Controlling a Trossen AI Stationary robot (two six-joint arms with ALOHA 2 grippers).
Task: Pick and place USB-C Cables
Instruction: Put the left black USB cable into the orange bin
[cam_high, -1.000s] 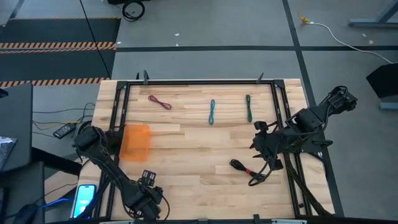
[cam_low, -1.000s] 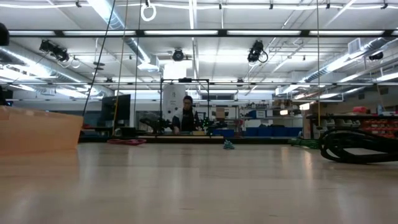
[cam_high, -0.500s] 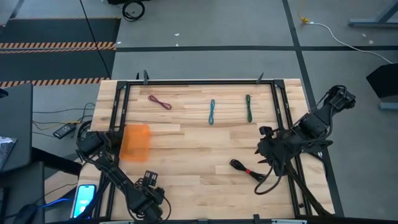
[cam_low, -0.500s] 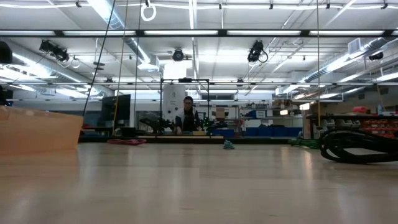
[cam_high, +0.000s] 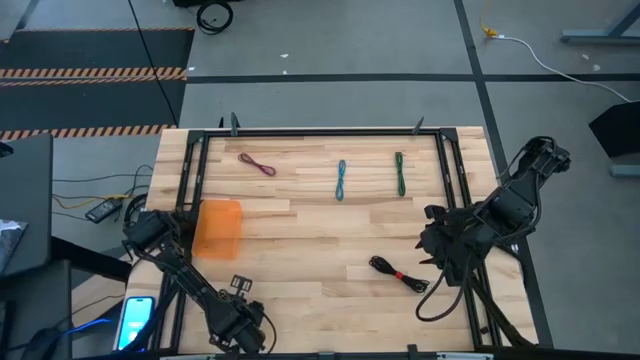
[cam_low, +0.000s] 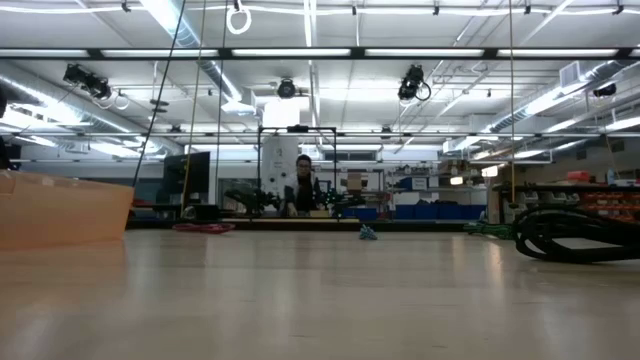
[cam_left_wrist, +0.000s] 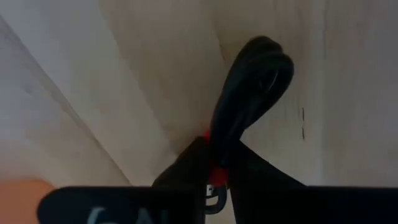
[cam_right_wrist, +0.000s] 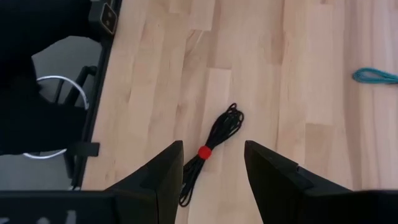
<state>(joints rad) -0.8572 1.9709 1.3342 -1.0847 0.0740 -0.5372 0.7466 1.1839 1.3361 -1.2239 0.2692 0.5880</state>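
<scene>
Bin (cam_high: 218, 229), orange, seemingly holds nothing; left gripper (cam_left_wrist: 214, 177) clenches a black cable (cam_left_wrist: 252, 93); right gripper (cam_right_wrist: 213, 163) spread.

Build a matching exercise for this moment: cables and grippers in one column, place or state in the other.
Things:
1. maroon cable
2. green cable
3. left gripper
4. right gripper

Place or state:
A. open, near a black cable with red tie
B. right end of the row of three cables
C. shut on a second black cable
D. left end of the row of three cables

Pairs: 1-D, 2-B, 3-C, 4-A
</scene>
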